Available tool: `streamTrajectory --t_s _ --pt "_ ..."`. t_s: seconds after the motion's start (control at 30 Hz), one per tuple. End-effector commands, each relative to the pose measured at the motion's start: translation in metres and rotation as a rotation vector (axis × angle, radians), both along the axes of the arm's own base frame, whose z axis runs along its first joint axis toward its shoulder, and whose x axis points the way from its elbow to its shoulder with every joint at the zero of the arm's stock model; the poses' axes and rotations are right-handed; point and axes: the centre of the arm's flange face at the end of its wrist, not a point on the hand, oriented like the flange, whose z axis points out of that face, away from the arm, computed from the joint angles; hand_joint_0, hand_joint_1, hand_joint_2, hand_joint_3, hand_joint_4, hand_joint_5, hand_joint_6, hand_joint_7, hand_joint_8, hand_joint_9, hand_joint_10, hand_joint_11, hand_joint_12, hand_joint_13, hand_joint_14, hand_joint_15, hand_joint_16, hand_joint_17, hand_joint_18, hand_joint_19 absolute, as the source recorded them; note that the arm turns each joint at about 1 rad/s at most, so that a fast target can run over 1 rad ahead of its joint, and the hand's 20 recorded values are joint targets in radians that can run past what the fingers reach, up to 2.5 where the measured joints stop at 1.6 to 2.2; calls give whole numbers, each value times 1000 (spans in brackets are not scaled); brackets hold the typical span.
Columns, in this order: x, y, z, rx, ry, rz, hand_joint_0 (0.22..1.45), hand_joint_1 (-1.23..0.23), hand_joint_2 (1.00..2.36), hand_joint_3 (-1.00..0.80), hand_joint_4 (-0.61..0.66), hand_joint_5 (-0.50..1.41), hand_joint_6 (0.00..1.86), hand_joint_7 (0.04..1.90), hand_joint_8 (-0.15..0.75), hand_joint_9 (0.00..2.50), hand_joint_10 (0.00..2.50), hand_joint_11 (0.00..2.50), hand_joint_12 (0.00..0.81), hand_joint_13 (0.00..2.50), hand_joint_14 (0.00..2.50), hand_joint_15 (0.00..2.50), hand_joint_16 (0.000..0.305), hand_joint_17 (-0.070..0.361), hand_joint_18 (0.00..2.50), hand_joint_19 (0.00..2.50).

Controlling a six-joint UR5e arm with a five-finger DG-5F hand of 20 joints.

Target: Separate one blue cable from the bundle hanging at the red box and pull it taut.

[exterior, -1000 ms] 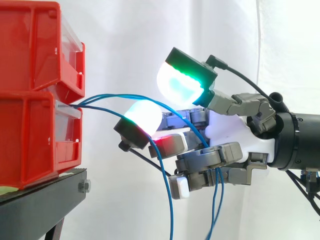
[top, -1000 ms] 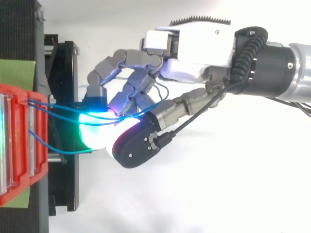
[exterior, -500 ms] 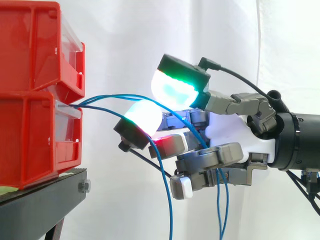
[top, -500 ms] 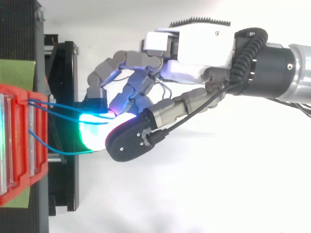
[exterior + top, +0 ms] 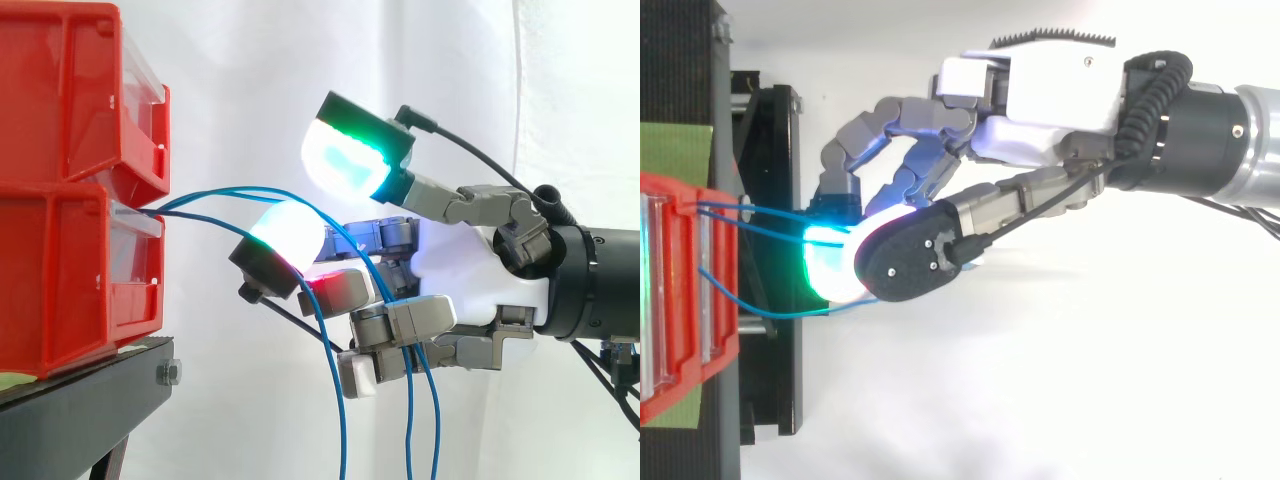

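Where its fingers (image 5: pixel 420 318) curl, the hand (image 5: pixel 470 265) encloses the blue cables (image 5: pixel 260 190).

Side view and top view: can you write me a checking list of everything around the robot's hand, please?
Surface: black stand, carrying the bins.
Job's things: two red bins, stacked; blue cables come out where they meet.
Clutter: nothing seen.
Hand: the hand reaches in from the right, in among the cables, apart from the bins.
Cables: the blue cables arc over to the hand, then hang down slack, not taut.
Surroundings: white curtain behind.
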Motion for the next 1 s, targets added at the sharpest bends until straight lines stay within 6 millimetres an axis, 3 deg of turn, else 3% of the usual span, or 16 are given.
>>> streamTrajectory --t_s 0.0,0.1,0.23,0.3,0.37,0.53,0.57,0.63,0.7,0.8,0.97 --pt "0 -2 0 1 1 -3 617 -610 1018 -248 137 -203 880 995 353 959 1 1400 366 1036 619 1371 50 113 764 821" --pt "0 -2 1 2 -1 -2 627 -680 1024 -128 119 -211 922 1007 354 953 0 1430 370 1038 578 1403 51 114 766 810" --pt "-1 -3 1 4 2 -4 676 -782 1025 -106 73 -222 941 1031 347 924 0 1438 372 1035 517 1430 51 115 762 789" --pt "-1 -3 1 4 2 -4 704 -808 1024 -154 65 -226 944 985 340 914 1 1433 375 1028 504 1437 51 115 755 779" --pt "-1 -3 0 3 4 -2 720 -861 1009 -391 108 -225 928 957 336 898 0 1436 372 1027 449 1466 51 116 746 759" --pt "0 -3 0 -4 1 -5 594 -679 1000 -500 123 -207 914 973 347 932 1 1411 381 1028 457 1450 51 115 734 779" --pt "0 -4 0 -5 1 -6 549 -553 1000 -500 133 -199 909 980 360 977 0 1410 388 1029 509 1397 53 118 739 773" --pt "0 -3 0 -10 1 -5 569 -419 1000 -500 125 -191 902 1001 353 989 0 1386 378 1032 486 1400 52 116 729 788" --pt "0 -3 0 -10 -1 -5 589 -388 1000 -500 118 -188 898 1017 352 999 2 1383 378 1033 474 1411 51 114 720 792" --pt "0 -4 0 -10 -1 -5 616 -423 1008 -412 111 -181 897 1011 350 1014 1 1396 365 1034 473 1406 50 114 710 797" --pt "0 -3 0 -10 -1 -5 617 -688 1023 -92 125 -192 922 1117 351 987 1 1414 374 1033 459 1415 51 115 721 789"
